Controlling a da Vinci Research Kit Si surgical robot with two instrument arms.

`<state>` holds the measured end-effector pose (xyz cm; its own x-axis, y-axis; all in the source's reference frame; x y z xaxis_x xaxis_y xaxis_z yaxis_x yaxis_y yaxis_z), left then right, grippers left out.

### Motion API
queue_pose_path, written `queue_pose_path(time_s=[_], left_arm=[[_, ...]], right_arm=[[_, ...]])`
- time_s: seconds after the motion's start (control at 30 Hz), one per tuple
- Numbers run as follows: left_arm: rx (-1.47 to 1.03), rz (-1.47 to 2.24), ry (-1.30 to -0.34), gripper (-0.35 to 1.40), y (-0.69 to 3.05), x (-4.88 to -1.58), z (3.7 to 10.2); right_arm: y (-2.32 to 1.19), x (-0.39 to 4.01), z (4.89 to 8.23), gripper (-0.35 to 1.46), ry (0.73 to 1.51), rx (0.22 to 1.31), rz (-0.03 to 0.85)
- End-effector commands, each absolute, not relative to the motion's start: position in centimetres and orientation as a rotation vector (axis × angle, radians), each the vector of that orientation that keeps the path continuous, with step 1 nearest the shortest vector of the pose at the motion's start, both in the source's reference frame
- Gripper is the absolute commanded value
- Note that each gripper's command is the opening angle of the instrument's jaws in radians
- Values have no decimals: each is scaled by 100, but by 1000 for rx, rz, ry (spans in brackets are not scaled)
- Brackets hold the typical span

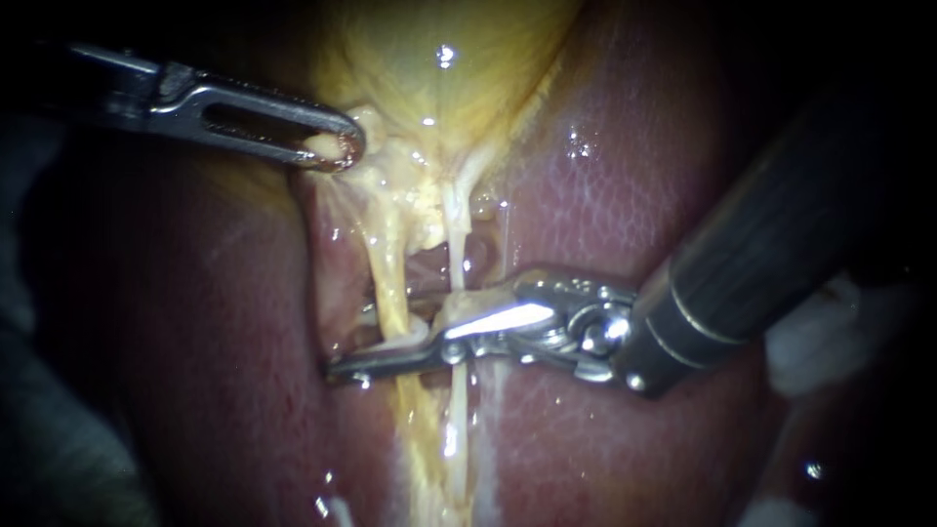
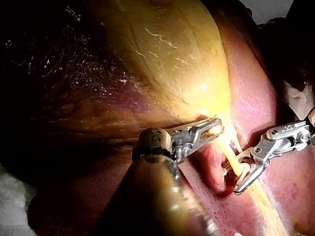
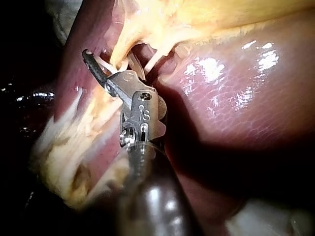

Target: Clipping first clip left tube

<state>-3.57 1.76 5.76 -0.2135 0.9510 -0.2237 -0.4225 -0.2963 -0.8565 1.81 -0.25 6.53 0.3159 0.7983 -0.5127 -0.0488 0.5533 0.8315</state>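
1. Dark-shafted, steel-tipped right instrument (image 1: 376, 346) sits nearest the camera. Its hinged hand is open, with a clear gap between the jaws, and it clamps nothing.
2. Task's thing is the left tube (image 1: 390, 278), a soft yellow-cream cord running from the gallbladder's neck down over the liver. It lies in the gap of the open hand, with the lower jaw passed in front of it.
3. The thin white right tube (image 1: 456, 239) is just beside it, crossing nearer the hinge. Cannot tell whether it also sits inside the gap.
4. Handling, judged: the left tube looks limp, wet, slippery and easily torn. Best closed on squarely across its bare middle stretch, clear of the fatty frill above and of the white neighbour.
5. Beyond, the left instrument (image 1: 337, 148) has its slotted steel hand closed on a nub of pale tissue at the neck, apparently keeping the cords taut.
6. Farthest are the glossy yellow gallbladder (image 1: 429, 59) and the red-brown liver (image 1: 625, 195).
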Motion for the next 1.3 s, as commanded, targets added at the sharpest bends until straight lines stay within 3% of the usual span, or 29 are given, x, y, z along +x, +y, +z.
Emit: queue_pose_path(time_s=[0.03,0.93,1.3], left_arm=[[-955,1708,-817,-35,176,-357,576],[-955,1708,-818,-35,176,-355,576],[-955,1708,-818,-35,177,-355,576]], right_arm=[[-24,179,652,50,1117,826,642],[-28,162,625,49,1122,938,510],[-38,173,630,49,1195,998,472]])
